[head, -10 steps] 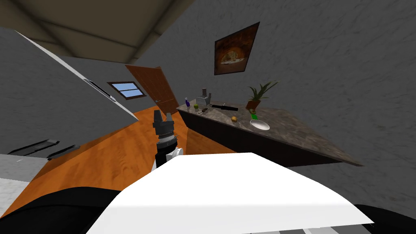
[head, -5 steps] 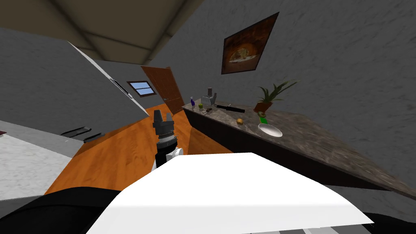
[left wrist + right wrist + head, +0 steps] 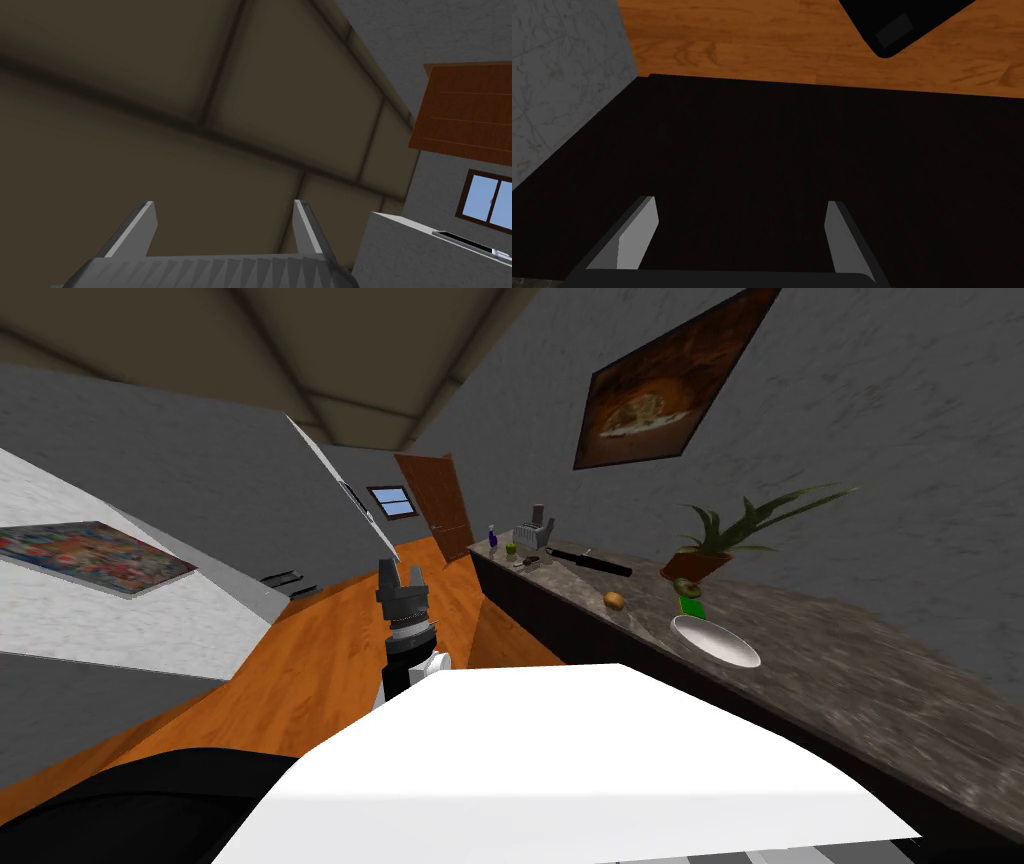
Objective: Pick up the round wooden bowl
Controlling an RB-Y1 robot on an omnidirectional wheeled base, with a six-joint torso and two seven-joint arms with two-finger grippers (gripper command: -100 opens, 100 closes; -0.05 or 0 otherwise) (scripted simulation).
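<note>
Bowl [image 3: 715,641], pale and shallow, lies on the counter [image 3: 850,678] near a potted plant [image 3: 735,538]; left end effector [image 3: 400,576] and right end effector [image 3: 739,202] both have fingers apart, holding nothing.

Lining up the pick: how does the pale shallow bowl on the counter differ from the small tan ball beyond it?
The pale shallow round bowl is wide and open; the small tan ball is compact. The bowl is whitish, the ball yellowish brown. The bowl lies nearer me, the ball farther along. Both rest on the mottled grey stone counter, apart.
</note>
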